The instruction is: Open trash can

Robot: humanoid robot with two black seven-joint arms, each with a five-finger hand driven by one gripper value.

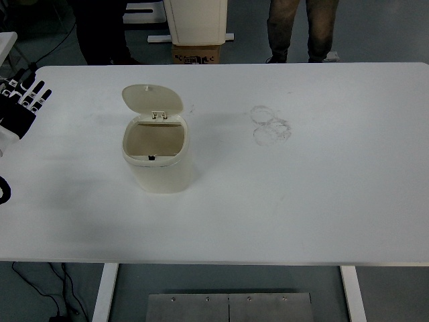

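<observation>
The small cream plastic trash can (157, 157) stood well to the right of the left hand (21, 102), its round hinged lid (152, 98) flipped up and back, mouth exposed — job looked done. The black-and-white fingers (37, 94) were loosely spread, empty, parked at the white table (301, 194) edge, presumably clear of the lid.

The left hand (20, 104) is cut off by the picture's left edge, its arm out of sight. Two people (301, 30) beyond the surface's (301, 215) far edge show only as legs. The trash can's (157, 157) bottom is shadowed; the marks (270, 125) right of it are perhaps rings, too faint to tell.
</observation>
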